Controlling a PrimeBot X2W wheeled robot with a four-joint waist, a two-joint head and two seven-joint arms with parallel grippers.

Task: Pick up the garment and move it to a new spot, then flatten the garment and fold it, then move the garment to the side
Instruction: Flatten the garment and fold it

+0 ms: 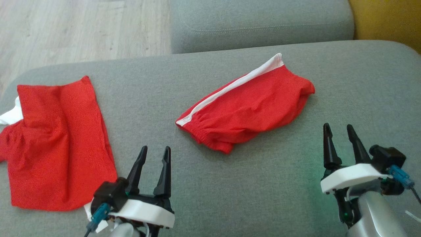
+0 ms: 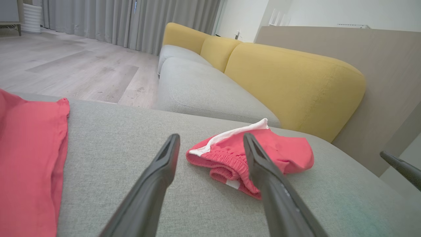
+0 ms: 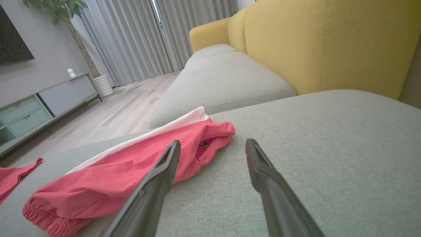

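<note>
Fingers (image 1: 137,168) wide apart — rumpled red shorts (image 1: 250,105), white side stripe (image 1: 230,87), elastic waistband (image 1: 205,133)

The left jaws and right jaws each carried two long, tapering black fingers (image 1: 163,174) set on a curved white plate (image 1: 148,212). A boxy black housing (image 1: 110,194) sat beside each pair, with a teal plug (image 1: 100,213) and a thin dark cable (image 1: 416,194) trailing from it. The right forearm (image 1: 375,210) was smooth silver-grey, with a small green light (image 1: 345,215) glowing at its wrist. Close up, the fingers looked matte charcoal, flat-faced, narrowing to blunt tips.
</note>
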